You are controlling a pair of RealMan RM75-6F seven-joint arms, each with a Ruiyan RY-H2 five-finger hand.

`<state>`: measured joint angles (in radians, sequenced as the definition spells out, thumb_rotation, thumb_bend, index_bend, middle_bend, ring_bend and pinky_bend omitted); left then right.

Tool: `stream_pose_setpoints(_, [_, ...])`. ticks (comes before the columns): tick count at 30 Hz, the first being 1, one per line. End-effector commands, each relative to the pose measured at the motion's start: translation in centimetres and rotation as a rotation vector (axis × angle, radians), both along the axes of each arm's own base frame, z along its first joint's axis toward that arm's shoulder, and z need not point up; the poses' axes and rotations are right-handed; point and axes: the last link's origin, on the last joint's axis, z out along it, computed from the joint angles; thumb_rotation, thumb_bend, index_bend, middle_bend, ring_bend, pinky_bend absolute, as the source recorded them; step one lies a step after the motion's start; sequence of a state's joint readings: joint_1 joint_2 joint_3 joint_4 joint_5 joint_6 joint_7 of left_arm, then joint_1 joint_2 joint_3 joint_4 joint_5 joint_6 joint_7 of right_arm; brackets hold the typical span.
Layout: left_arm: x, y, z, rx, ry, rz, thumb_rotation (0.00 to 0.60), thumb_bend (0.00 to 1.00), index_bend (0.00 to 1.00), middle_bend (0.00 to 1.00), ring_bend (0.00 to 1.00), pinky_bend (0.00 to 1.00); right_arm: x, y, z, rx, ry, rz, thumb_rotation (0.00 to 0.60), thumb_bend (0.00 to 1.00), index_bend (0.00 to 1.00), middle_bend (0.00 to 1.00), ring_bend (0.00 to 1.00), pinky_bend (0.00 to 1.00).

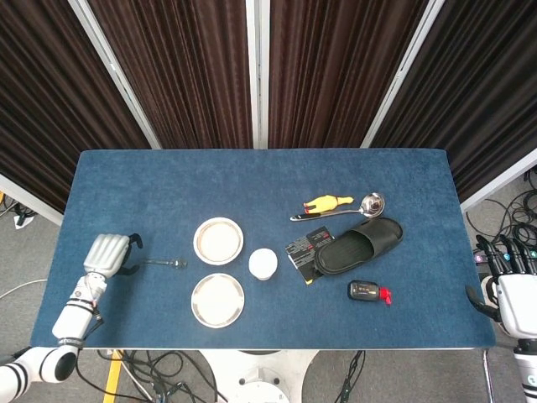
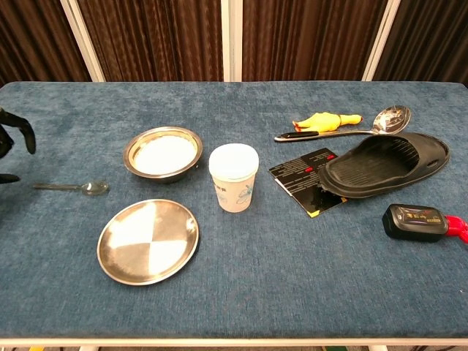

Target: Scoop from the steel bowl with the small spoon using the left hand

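Observation:
The steel bowl (image 1: 218, 240) (image 2: 162, 153), holding something pale, stands left of the table's middle. The small spoon (image 1: 166, 263) (image 2: 72, 187) lies flat to the bowl's left, its handle pointing left. My left hand (image 1: 107, 253) (image 2: 12, 143) hovers over the table just left of the spoon's handle, fingers apart and holding nothing. My right hand (image 1: 509, 281) stays off the table's right edge with fingers spread and empty; the chest view does not show it.
A flat steel plate (image 2: 148, 240) lies in front of the bowl, a white paper cup (image 2: 234, 177) to its right. Further right are a black slipper (image 2: 384, 164), a black card (image 2: 307, 175), a ladle (image 2: 351, 129), a yellow rubber chicken (image 2: 322, 121) and a black bottle with a red cap.

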<state>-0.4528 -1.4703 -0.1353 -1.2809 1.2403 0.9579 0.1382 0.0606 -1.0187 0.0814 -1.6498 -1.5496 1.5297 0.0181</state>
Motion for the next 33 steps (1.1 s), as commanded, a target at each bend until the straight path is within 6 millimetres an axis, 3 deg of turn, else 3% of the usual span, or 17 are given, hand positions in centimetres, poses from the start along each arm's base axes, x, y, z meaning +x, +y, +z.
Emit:
stream_pose_setpoints(1, [0.1, 0.5, -1.1, -0.013, 0.004, 0.017, 0.6, 0.28, 0.53, 0.94, 0.88, 1.0, 0.0, 0.0, 0.0, 0.001, 0.001, -0.003, 0.6, 0.18, 0.05, 0.22, 0.0, 0.07])
stream_pose_setpoints(15, [0.3, 0.9, -3.6, -0.069, 0.001, 0.077, 0.6, 0.36, 0.55, 0.96, 0.89, 1.0, -0.6, 0.1, -0.1, 0.002, -0.009, -0.02, 0.6, 0.17, 0.05, 0.22, 0.0, 0.07])
stream_pose_setpoints(33, [0.8, 1.1, -4.5, -0.074, 0.013, 0.104, 0.6, 0.4, 0.57, 0.96, 0.9, 1.0, -1.5, 0.2, -0.1, 0.004, -0.023, -0.039, 0.6, 0.17, 0.05, 0.22, 0.0, 0.07])
